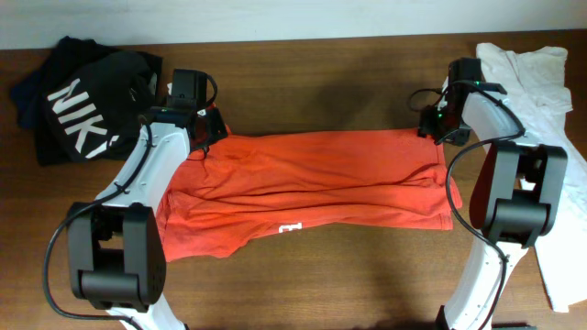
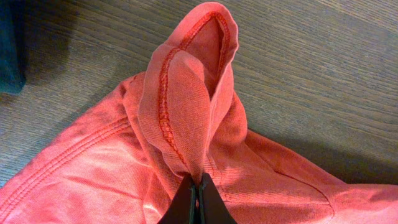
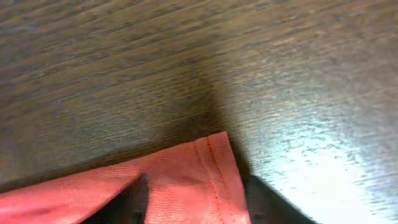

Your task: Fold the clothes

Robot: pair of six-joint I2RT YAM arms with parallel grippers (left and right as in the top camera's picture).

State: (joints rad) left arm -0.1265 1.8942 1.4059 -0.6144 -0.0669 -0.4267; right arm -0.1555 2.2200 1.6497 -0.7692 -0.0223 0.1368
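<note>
The orange-red T-shirt (image 1: 312, 179) lies across the middle of the wooden table, folded lengthwise, with a bit of white lettering (image 1: 290, 228) at its near edge. My left gripper (image 1: 200, 137) is at the shirt's far left corner. In the left wrist view it is shut (image 2: 198, 186) on a pinched-up fold of the hemmed cloth (image 2: 186, 93). My right gripper (image 1: 438, 128) is at the far right corner. In the right wrist view its fingers (image 3: 196, 199) are spread apart, with the shirt's hemmed corner (image 3: 186, 174) lying between them.
A black shirt with large white letters (image 1: 78, 110) is bunched at the far left. A white garment (image 1: 541, 82) lies along the right side. A dark blue cloth edge (image 2: 9, 43) shows in the left wrist view. Bare wood table (image 1: 321, 82) lies behind the shirt.
</note>
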